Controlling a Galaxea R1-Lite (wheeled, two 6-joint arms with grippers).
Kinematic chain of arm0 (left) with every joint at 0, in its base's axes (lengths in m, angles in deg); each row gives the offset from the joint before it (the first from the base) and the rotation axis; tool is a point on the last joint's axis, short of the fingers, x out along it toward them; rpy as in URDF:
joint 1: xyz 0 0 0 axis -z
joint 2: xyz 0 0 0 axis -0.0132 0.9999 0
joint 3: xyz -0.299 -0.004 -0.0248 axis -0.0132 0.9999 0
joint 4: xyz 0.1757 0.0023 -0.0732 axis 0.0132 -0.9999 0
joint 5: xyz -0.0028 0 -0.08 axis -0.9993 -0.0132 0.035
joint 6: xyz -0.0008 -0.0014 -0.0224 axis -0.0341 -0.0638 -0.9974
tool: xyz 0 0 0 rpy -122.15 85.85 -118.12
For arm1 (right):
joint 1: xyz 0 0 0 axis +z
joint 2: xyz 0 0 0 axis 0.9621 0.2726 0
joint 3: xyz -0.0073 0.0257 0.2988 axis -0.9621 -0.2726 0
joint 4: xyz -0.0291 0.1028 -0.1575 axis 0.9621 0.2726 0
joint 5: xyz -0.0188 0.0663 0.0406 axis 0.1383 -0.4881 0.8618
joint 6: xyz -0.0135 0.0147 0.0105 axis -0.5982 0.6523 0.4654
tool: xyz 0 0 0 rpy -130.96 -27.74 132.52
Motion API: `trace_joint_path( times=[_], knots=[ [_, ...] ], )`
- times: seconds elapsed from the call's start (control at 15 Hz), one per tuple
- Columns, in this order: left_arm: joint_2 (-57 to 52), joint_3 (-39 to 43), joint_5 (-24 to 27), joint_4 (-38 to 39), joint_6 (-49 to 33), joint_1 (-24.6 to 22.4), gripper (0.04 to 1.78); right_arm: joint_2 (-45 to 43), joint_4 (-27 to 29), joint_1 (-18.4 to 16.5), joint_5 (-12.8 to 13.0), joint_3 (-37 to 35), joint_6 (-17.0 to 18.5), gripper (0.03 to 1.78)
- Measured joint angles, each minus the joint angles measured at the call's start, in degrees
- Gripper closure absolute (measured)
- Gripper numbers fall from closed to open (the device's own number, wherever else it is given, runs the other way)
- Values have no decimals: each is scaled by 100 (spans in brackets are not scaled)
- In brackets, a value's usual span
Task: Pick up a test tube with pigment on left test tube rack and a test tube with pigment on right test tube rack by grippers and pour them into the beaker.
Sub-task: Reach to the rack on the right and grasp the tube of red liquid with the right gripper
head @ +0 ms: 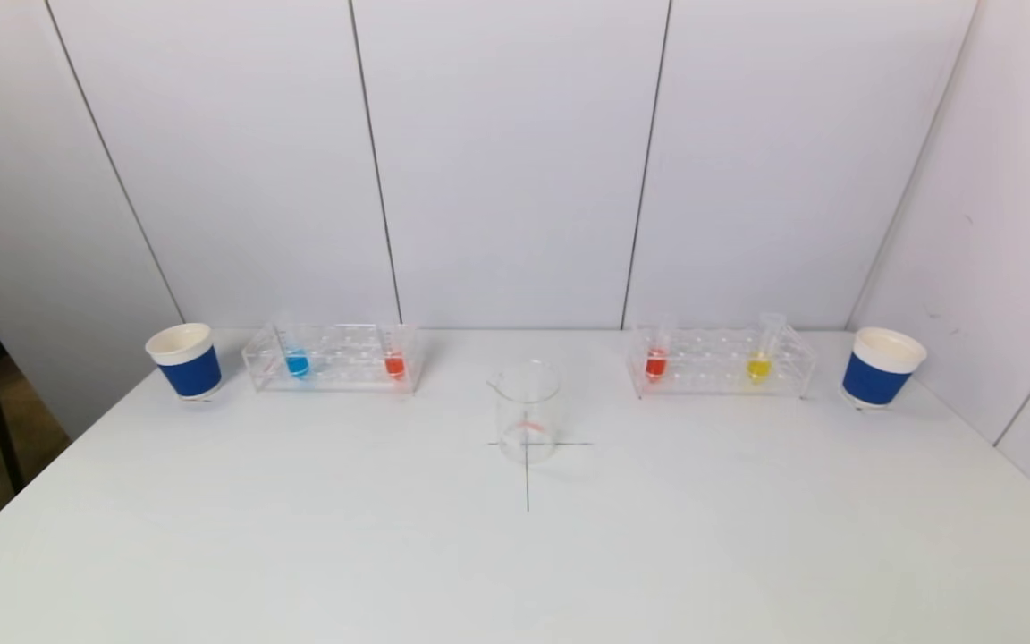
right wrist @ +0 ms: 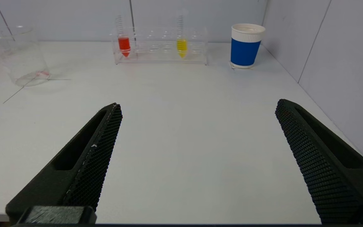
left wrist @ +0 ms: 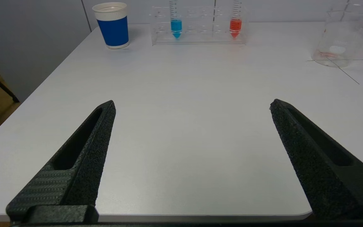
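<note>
The clear left rack (head: 333, 358) (left wrist: 197, 25) holds a blue-pigment tube (head: 297, 362) (left wrist: 176, 25) and a red-pigment tube (head: 395, 362) (left wrist: 235, 25). The right rack (head: 721, 362) (right wrist: 161, 45) holds a red-pigment tube (head: 655, 362) (right wrist: 124, 44) and a yellow-pigment tube (head: 758, 365) (right wrist: 181, 45). An empty glass beaker (head: 527, 411) (left wrist: 339, 41) (right wrist: 24, 56) stands between the racks on a drawn cross. My left gripper (left wrist: 192, 105) and right gripper (right wrist: 198, 108) hang open and empty over the table's near edge, far from the racks. Neither arm shows in the head view.
A blue-and-white paper cup (head: 184, 360) (left wrist: 112, 25) stands left of the left rack, another (head: 882, 367) (right wrist: 246, 45) right of the right rack. White wall panels close the back and right side. The white table (head: 515, 555) drops off at the left edge.
</note>
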Motion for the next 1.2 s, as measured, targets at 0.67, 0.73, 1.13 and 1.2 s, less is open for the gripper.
trace_joint_path(
  times=[0.67, 0.73, 1.13, 1.2],
  knots=[
    [0, 0, 0, 0, 1, 0, 10, 110, 1335, 7, -377, 1740, 13, 4],
    [0, 0, 0, 0, 1, 0, 10, 235, 1440, 7, -399, 1980, 13, 4],
    [0, 0, 0, 0, 0, 0, 10, 1460, 1399, 93, -752, 3117, 11, 4],
    [0, 0, 0, 0, -2, 0, 10, 1705, 1391, 94, -925, 3245, 11, 4]
  ],
)
